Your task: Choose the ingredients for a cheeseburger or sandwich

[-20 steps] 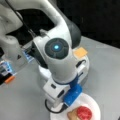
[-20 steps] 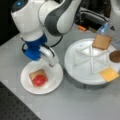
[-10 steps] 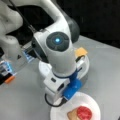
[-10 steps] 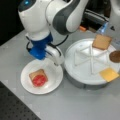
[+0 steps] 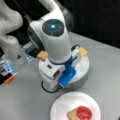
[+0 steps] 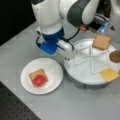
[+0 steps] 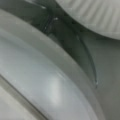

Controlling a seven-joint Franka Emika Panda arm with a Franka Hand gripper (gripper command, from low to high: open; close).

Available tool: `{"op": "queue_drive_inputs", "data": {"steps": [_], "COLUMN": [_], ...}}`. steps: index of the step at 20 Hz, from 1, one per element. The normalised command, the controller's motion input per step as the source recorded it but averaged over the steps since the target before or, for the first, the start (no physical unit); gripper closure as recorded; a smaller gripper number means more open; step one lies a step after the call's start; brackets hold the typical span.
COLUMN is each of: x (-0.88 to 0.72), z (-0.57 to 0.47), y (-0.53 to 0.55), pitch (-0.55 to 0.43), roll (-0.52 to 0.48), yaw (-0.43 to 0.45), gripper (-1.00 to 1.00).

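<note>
A white plate [image 6: 53, 68] holds the sandwich [image 6: 38, 78]: a brown toast square with a red tomato disc [image 5: 83, 113] on top. Other ingredient pieces lie in a white divided tray [image 6: 82, 72]: a toast square [image 6: 101, 41], a dark patty [image 6: 115, 56] and a yellow cheese square [image 6: 108, 74]. My gripper [image 6: 68, 55] hangs at the tray's rim on the plate side, holding nothing that I can see. In a front view the wrist [image 5: 53, 53] hides the fingertips. The wrist view shows only the tray rim [image 7: 50, 82] and the plate rim [image 7: 100, 17] close up.
A blue camera mount [image 6: 49, 47] sticks out from the wrist. Behind the tray stands equipment with blue lights [image 5: 27, 56] and an orange part [image 5: 9, 79]. A black perforated mat [image 6: 15, 110] borders the grey table at a front view's bottom left.
The gripper has moved off the plate and toward the divided tray. The toast and tomato stay on the plate.
</note>
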Motion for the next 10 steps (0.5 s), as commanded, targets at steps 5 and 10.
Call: {"op": "queue_drive_inputs", "data": {"steps": [5,10], "x": [-0.44,-0.44], "z": [-0.10,-0.06], "y": [0.22,0.25], "pitch": [-0.214,-0.191], "roll": [-0.121,-0.127], "yaw": [-0.050,-0.166], "gripper": [-1.00,-1.00]}}
